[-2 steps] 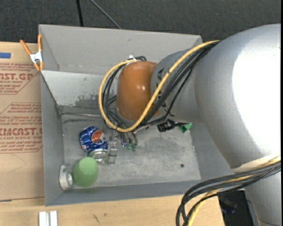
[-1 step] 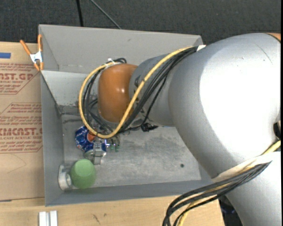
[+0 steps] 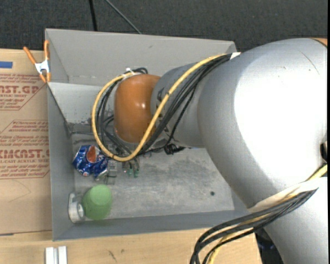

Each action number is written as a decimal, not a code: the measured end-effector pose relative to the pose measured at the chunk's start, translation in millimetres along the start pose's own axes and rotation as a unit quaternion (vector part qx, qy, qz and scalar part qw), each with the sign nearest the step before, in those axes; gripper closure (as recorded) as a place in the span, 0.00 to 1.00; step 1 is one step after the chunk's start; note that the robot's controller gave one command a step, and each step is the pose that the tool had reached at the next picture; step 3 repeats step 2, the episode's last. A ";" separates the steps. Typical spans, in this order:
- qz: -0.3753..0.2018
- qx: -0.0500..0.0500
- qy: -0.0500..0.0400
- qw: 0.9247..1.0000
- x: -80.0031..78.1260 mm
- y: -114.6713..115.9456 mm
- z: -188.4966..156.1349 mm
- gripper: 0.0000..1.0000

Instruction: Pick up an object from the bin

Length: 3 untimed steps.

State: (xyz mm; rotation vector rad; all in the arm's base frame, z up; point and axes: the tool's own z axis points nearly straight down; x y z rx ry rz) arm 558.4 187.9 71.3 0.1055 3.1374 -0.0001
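A crushed blue, red and white can (image 3: 88,161) lies at the left side of the bin floor. My gripper (image 3: 120,165) is low in the bin just to the right of that can, close beside it, and mostly hidden under the arm's orange cover and cables. In the front left corner lies a green rounded bottle-like thing (image 3: 98,202) with a silver end (image 3: 73,208) pointing left.
The big silver arm reaches in from the right and hides the bin's right and rear parts. Bare grey floor shows in front of the gripper, between it and the front wall. The bin's left wall stands close behind the can.
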 end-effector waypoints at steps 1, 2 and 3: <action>-0.005 -0.003 -0.003 1.000 9.9 5.4 -114.3 1.00; -0.005 -0.002 -0.002 1.000 15.9 1.6 -166.4 1.00; -0.005 -0.002 -0.002 1.000 15.9 1.6 -166.4 1.00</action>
